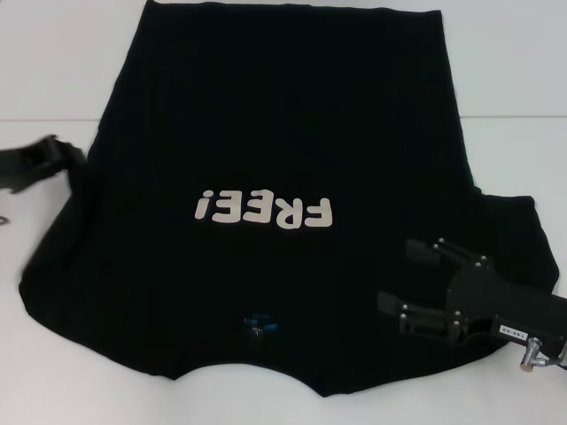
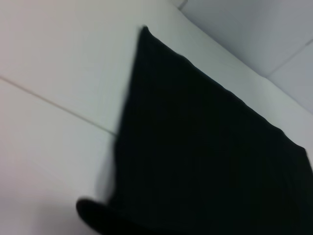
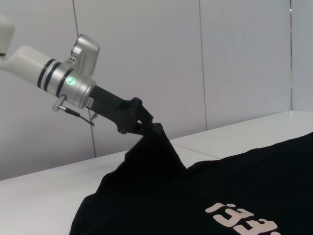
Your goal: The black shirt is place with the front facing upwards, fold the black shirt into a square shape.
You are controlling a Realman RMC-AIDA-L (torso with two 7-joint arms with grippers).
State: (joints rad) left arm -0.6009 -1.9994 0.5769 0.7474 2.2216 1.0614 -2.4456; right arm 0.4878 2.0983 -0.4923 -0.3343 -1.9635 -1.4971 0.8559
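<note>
The black shirt [image 1: 275,133] lies spread on the white table, front up, with its white "FREE!" print [image 1: 264,211] upside down to me and the blue neck tag [image 1: 260,323] near the front edge. My left gripper [image 1: 71,158] is at the shirt's left sleeve. The right wrist view shows that left gripper [image 3: 154,128] shut on the black shirt's [image 3: 220,186] sleeve fabric, pulling it up into a peak. My right gripper [image 1: 409,278] hovers open over the shirt's right side, just inside the right sleeve. The left wrist view shows a hem corner of the shirt [image 2: 205,147].
A white table [image 1: 62,80] with a thin seam line [image 2: 54,105] surrounds the shirt. Bare table surface [image 1: 514,106] shows left and right of the shirt. A white panelled wall [image 3: 234,58] stands behind the table's left side.
</note>
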